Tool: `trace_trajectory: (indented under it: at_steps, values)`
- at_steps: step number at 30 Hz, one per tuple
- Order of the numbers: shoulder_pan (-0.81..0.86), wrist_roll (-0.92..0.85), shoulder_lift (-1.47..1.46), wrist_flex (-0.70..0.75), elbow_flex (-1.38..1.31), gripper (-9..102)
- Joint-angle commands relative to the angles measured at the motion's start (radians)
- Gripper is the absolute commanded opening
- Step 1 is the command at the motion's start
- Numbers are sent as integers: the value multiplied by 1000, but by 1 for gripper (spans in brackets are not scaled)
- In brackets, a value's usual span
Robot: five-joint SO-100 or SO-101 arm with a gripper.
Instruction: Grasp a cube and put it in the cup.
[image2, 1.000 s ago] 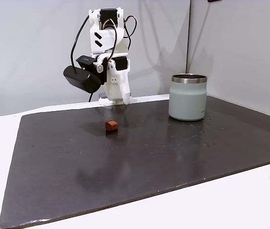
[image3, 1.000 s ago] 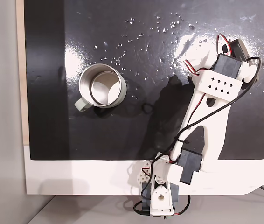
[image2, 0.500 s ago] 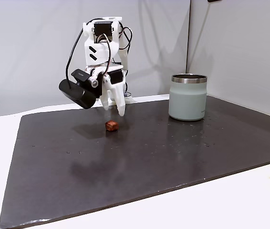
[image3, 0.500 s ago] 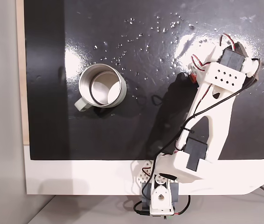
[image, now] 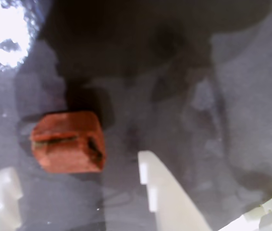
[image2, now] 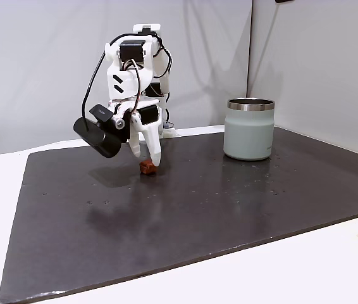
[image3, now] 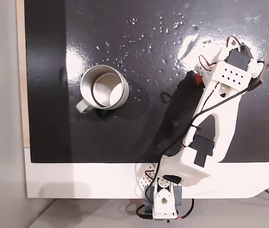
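Note:
The small reddish-brown cube [image: 68,142] lies on the dark mat, and my gripper [image: 73,166] is open around it. One white finger [image: 165,192] stands to its right with a gap, and the other finger [image: 1,197] shows at the lower left. In a fixed view from the side, the gripper [image2: 146,155] hangs with its tips down at the cube [image2: 146,168], which is partly covered. The grey-green cup [image2: 249,130] with its steel rim stands to the right, well apart. From above, the cup [image3: 104,92] is seen with nothing inside, and a sliver of the cube [image3: 196,80] peeks out beside the wrist.
A glossy black mat [image2: 198,215] covers a white table [image2: 331,266]. The arm's base [image3: 163,199] sits at the mat's near edge in a fixed view from above. Pale walls stand behind the mat. Open mat lies between cube and cup.
Over the last second the arm has reached forward and lowered, bringing the open fingers from well above the mat down around the cube. Cube and cup have not moved.

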Motion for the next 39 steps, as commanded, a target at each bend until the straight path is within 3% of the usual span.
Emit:
trace_trajectory:
  at_steps: [1,19,30,39]
  values:
    - [6,-15,2,-20,-66,27]
    - [-3,-18,-58,-66,-64,23]
    - [-2,-3,-58,-60,-64,8]
    - [-5,12,-23,-35,-64,6]
